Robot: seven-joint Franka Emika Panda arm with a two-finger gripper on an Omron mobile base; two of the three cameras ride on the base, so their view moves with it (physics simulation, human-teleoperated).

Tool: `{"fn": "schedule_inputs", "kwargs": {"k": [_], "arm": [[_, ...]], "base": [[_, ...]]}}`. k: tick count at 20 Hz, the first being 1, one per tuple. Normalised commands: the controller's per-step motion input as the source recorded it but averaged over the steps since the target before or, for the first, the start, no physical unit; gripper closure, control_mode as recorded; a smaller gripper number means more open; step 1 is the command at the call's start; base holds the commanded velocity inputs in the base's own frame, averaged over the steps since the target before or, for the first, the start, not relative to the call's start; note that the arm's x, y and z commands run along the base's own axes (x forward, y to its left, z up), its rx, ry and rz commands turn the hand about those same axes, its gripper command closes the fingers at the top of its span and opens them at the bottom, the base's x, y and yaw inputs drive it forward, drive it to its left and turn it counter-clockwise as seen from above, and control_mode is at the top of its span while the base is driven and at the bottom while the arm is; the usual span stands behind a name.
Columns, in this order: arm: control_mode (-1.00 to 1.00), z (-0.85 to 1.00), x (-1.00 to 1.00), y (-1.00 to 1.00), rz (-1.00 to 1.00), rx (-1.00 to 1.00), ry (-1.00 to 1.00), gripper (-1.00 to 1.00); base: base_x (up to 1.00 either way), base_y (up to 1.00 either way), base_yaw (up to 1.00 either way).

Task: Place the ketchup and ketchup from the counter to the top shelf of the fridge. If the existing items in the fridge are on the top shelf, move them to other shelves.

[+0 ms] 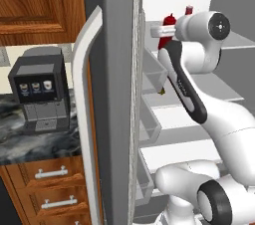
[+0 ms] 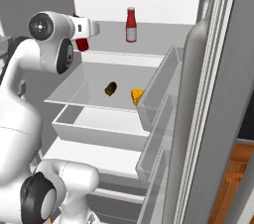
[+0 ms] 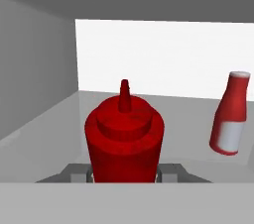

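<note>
Ketchup bottles (image 3: pixel 124 141) (image 3: pixel 230 114) inside fridge (image 2: pixel 208 119); cheese wedge (image 2: pixel 137 95) on lower shelf (image 2: pixel 89 82).

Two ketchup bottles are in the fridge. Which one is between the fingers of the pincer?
The all-red ketchup bottle with the pointed nozzle: the pincer is shut on it. The other ketchup bottle, with a white label and pale cap, stands apart on the top shelf.
</note>
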Motion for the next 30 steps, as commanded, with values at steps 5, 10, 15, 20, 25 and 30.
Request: {"fn": "schedule_inputs", "kwargs": {"k": [5, 10, 15, 20, 25, 30], "arm": [[-1.00, 0.14, 0.44, 0.00, 0.00, 0.00, 0.02, 1.00], [-1.00, 0.44, 0.50, 0.00, 0.00, 0.00, 0.05, 1.00], [-1.00, -0.37, 0.30, -0.03, 0.00, -0.02, 0.02, 1.00], [-1.00, -0.39, 0.04, -0.09, 0.00, 0.00, 0.01, 1.00], [-1.00, -0.05, 0.32, 0.00, 0.00, 0.00, 0.00, 1.00], [-1.00, -0.06, 0.41, 0.00, 0.00, 0.00, 0.00, 1.00]], "base": [[0.00, 0.00, 0.00], [0.00, 0.00, 0.00], [0.00, 0.00, 0.00], [0.00, 0.00, 0.00], [0.00, 0.00, 0.00], [0.00, 0.00, 0.00]]}}
